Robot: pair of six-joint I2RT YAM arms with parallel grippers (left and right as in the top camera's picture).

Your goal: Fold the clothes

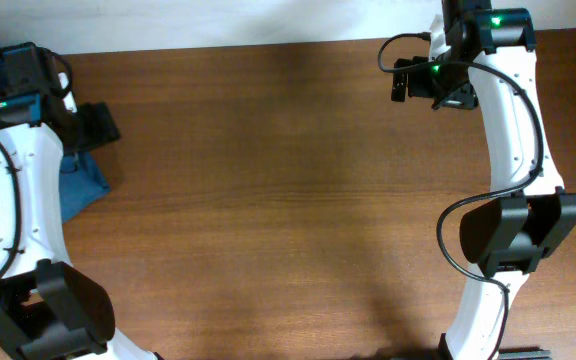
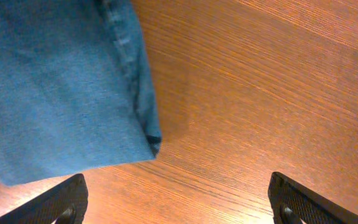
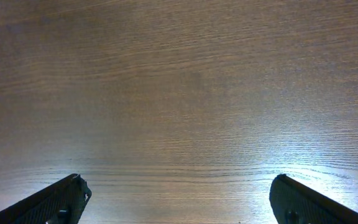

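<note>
The blue denim jeans lie folded in a pile at the table's far left, partly hidden under my left arm. In the left wrist view the jeans fill the upper left, with a seamed edge and a corner resting on the wood. My left gripper hovers at the pile's right edge; its fingers are wide apart and empty over bare wood. My right gripper is at the back right, far from the jeans; its fingers are open and empty over bare wood.
The wooden table spans the view, with its far edge against a white wall at the top. Both arm bases stand at the front corners. A cable loops beside the right arm.
</note>
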